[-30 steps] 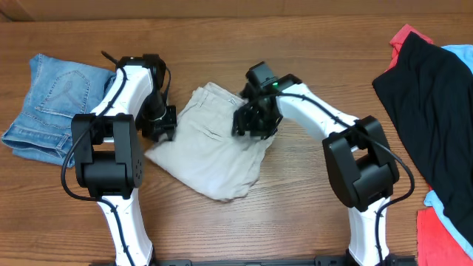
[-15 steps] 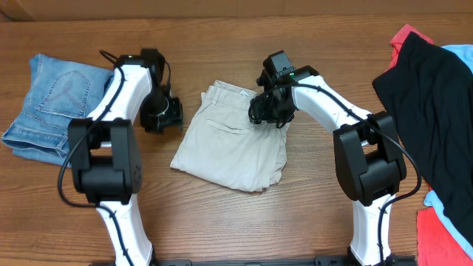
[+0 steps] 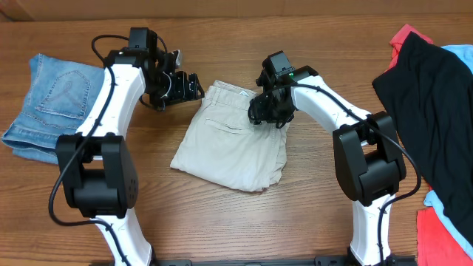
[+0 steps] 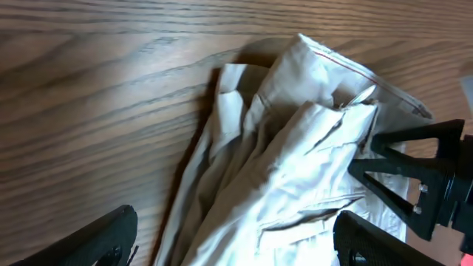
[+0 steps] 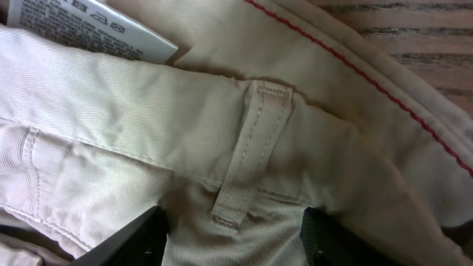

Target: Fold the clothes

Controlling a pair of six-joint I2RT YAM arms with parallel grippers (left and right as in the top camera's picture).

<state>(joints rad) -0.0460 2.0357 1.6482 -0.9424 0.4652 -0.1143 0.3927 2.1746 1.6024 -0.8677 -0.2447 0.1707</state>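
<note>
The shorts (image 3: 233,144) lie folded flat in the middle of the table (image 3: 222,29), waistband at the far end and legs toward the near side. The right gripper (image 3: 267,112) is down on the far right corner of the waistband. In the right wrist view its fingers (image 5: 137,238) rest part open on the cloth on either side of a belt loop (image 5: 247,151), below a white label (image 5: 89,26). The left gripper (image 3: 194,83) hangs at the far left corner of the shorts, its jaws spread wide and holding nothing. In the left wrist view the rumpled waistband (image 4: 295,162) lies below the fingertips (image 4: 103,240). Folded jeans (image 3: 52,107) lie at the far left. At the right edge a black garment (image 3: 429,111) lies over red cloth (image 3: 440,236) and blue cloth (image 3: 460,58).
</note>
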